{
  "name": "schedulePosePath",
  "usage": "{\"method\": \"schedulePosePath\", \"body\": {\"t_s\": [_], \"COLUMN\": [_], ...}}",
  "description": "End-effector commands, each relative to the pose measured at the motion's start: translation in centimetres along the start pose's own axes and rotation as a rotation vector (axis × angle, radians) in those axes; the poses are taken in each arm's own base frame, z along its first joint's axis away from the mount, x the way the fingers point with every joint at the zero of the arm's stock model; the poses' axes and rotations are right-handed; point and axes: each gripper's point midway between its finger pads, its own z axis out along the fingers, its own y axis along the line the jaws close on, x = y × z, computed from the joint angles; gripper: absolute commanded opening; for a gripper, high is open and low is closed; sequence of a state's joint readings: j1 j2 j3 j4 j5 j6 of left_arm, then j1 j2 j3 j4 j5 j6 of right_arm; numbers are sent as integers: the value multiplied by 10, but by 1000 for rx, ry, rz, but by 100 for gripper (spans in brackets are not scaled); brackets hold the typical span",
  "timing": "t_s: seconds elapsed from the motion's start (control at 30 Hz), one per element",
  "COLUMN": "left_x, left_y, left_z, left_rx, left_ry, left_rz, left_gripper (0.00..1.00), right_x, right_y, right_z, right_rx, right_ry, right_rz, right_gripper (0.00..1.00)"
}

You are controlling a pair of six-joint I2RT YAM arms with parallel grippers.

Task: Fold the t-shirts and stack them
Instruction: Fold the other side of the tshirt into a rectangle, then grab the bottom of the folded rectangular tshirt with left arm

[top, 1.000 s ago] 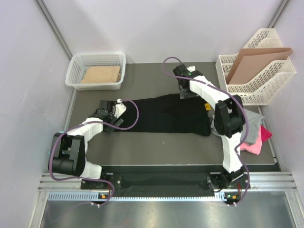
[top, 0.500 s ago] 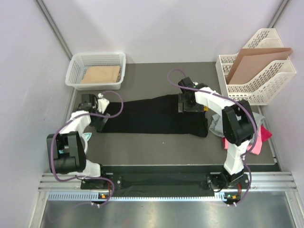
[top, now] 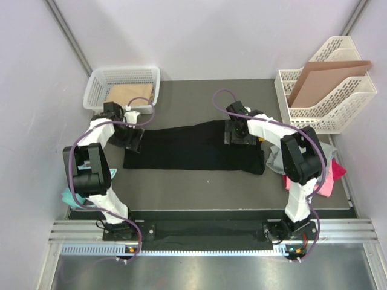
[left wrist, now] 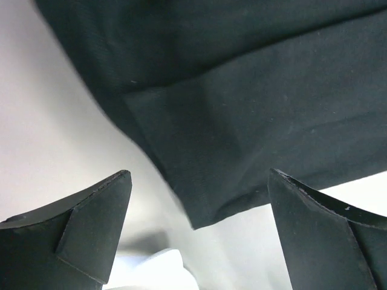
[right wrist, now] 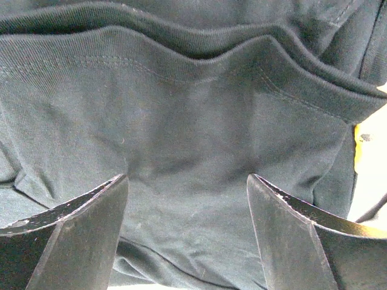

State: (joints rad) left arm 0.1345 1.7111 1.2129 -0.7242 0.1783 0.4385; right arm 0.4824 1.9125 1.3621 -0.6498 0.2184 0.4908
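While your left gripper hangs wide open over the left end of the black shirt, your right gripper is open too, over its far right part.

On table centre: spread t-shirt, lying left-right. Behind its left end: basket. Behind right end: rack, sheet in it. Right table edge: heaped t-shirts.

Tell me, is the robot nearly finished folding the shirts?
Not nearly. Done: the black t-shirt lies narrowed into a long band. In hand: the left gripper and right gripper hang open over its ends, gripping nothing. Left: fold it shorter, then fold the crumpled grey t-shirt and pink t-shirt on the right and stack all three.
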Motion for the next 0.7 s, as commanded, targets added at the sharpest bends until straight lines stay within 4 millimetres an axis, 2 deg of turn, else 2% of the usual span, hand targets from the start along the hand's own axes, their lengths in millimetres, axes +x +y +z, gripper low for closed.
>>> {"method": "schedulePosePath", "body": {"t_s": [0.0,0.17,0.3,0.43,0.67], "left_x": [3,6,3,5,4], "left_y": [0,21,27,27,14], "left_z": [6,22,31,43,49], "left_rx": [86,81,67,89,146], "left_ry": [25,42,35,55,48], "left_rz": [-95,-169,-164,-171,-153], "left_gripper": [99,98,98,96,91], "right_x": [-14,-8,-7,-11,-11], "right_y": [7,3,3,4,6], "right_z": [-16,-18,-25,-36,-43], "right_rx": [-40,-47,-63,-81,-92], "right_ry": [-75,-78,-89,-111,-120], "right_rz": [2,-2,5,12,17], "right_gripper": [78,78,77,74,68]}}
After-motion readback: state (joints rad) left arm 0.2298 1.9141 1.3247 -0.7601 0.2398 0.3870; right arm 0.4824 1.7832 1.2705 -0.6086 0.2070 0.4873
